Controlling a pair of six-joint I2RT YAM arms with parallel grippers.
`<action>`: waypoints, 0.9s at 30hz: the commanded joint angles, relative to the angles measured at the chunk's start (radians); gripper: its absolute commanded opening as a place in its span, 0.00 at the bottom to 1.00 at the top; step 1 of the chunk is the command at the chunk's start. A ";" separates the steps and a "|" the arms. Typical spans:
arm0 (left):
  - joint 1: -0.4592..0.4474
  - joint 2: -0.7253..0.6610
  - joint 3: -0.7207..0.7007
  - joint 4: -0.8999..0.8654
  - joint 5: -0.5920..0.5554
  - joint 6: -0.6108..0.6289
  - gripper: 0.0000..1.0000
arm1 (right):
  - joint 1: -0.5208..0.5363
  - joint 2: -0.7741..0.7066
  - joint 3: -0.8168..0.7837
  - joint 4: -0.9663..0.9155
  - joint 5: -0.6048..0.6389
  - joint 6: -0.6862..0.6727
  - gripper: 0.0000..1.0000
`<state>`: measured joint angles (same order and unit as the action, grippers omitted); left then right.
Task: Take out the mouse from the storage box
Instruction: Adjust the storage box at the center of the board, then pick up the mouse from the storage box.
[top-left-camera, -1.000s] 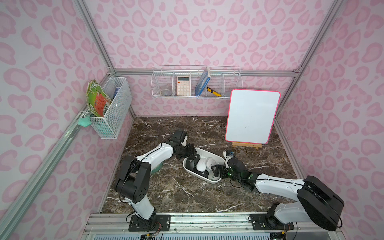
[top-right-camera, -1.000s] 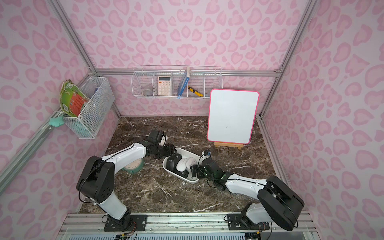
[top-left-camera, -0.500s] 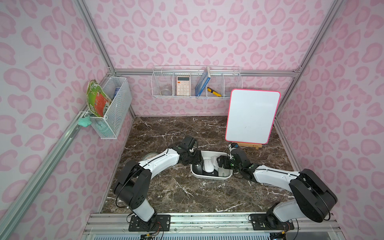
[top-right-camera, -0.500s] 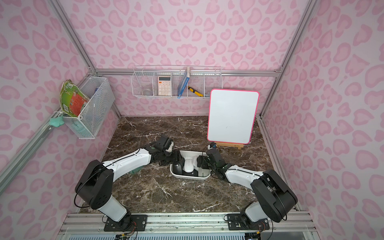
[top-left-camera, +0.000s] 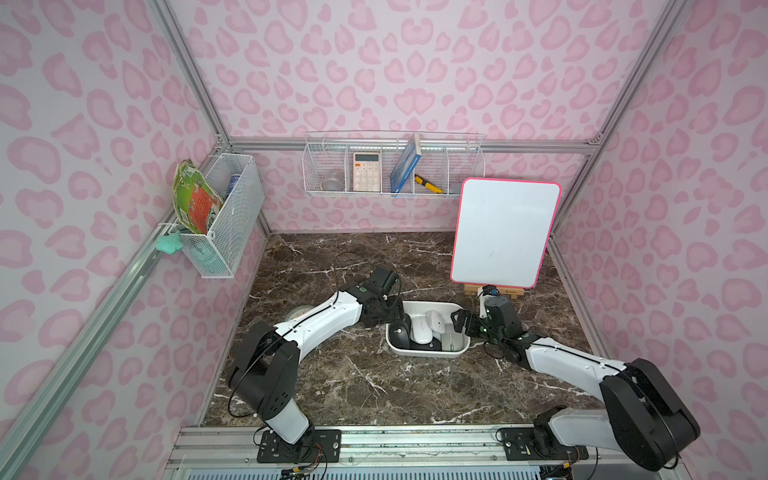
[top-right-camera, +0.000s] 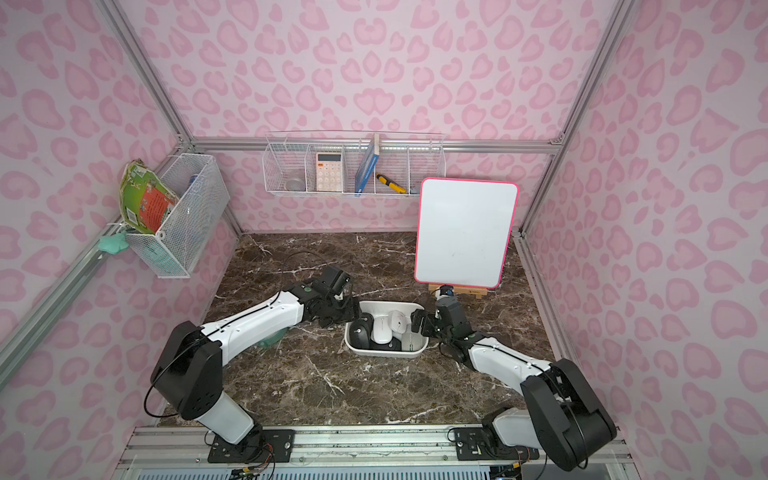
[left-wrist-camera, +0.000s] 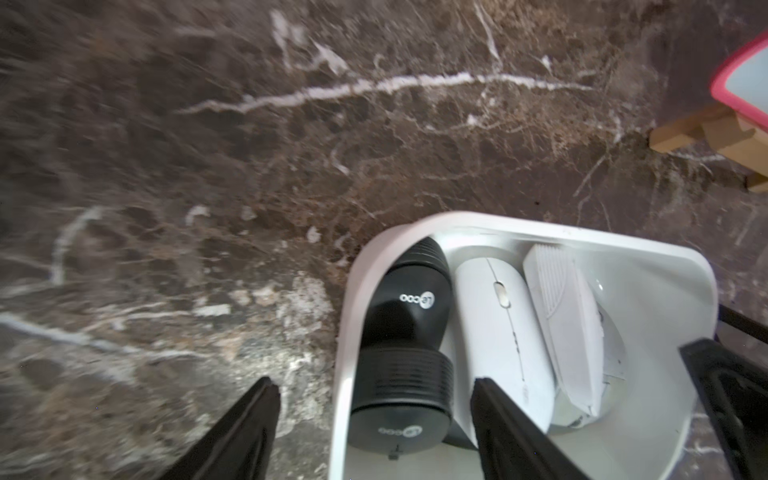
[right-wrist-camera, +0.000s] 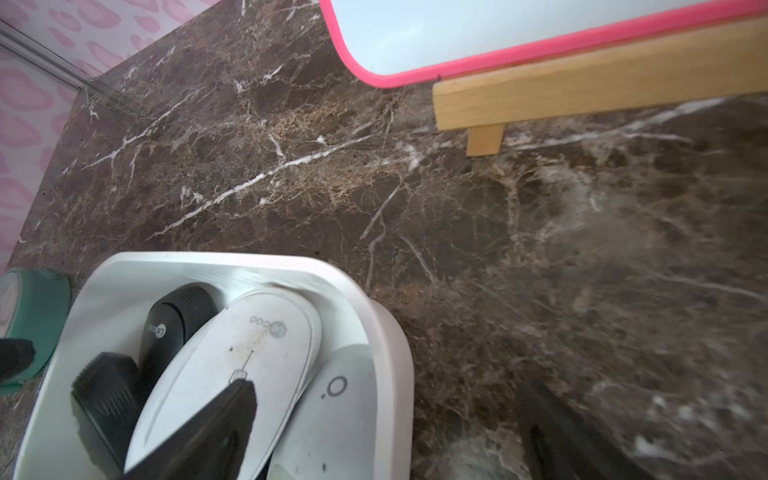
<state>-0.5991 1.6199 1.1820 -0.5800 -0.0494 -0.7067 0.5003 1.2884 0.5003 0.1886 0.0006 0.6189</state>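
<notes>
Found the storage box (top-left-camera: 424, 355) flat on the brown marble table (top-left-camera: 332, 386), near its middle, just in front of the pink-framed whiteboard (top-left-camera: 505, 232) on its wooden stand. Counted several mice packed inside, none lifted out. Noted a black mouse (left-wrist-camera: 409, 303) against the wall nearest the left arm and a white mouse (left-wrist-camera: 503, 328) right beside it. Noted a ribbed white one (left-wrist-camera: 569, 324) tilted on edge past that. Could not tell whether the ribbed black piece (left-wrist-camera: 401, 395) touching the black mouse was a separate mouse.

Saw the left gripper (left-wrist-camera: 374, 382) low at that end of the box, jaws well apart and straddling the wall. Placed 1 finger (left-wrist-camera: 245, 428) outside over the marble and 1 (left-wrist-camera: 498, 415) inside, down between the black and white mice. Clamped on nothing.

Saw the right gripper (right-wrist-camera: 386, 386) spread wide across the opposite wall (right-wrist-camera: 395, 374). Placed 1 finger (right-wrist-camera: 216, 428) over a white mouse (right-wrist-camera: 257, 357) and 1 (right-wrist-camera: 552, 436) outside above bare marble. Could not tell contact with that mouse. Gripped nothing.

Spotted a teal round object (right-wrist-camera: 33, 316) on the table just past the box, partly under the left arm.
</notes>
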 joint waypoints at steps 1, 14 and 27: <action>-0.037 -0.044 0.039 -0.122 -0.186 0.026 0.81 | -0.015 -0.067 -0.020 -0.039 0.079 -0.079 1.00; -0.192 0.230 0.382 -0.211 0.147 -0.052 0.69 | -0.017 -0.227 -0.178 0.100 0.249 -0.164 1.00; -0.203 0.419 0.500 -0.241 0.222 -0.100 0.63 | -0.018 -0.265 -0.213 0.137 0.251 -0.163 1.00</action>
<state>-0.7998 2.0228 1.6680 -0.8036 0.1410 -0.7891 0.4824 1.0237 0.2893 0.2974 0.2420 0.4625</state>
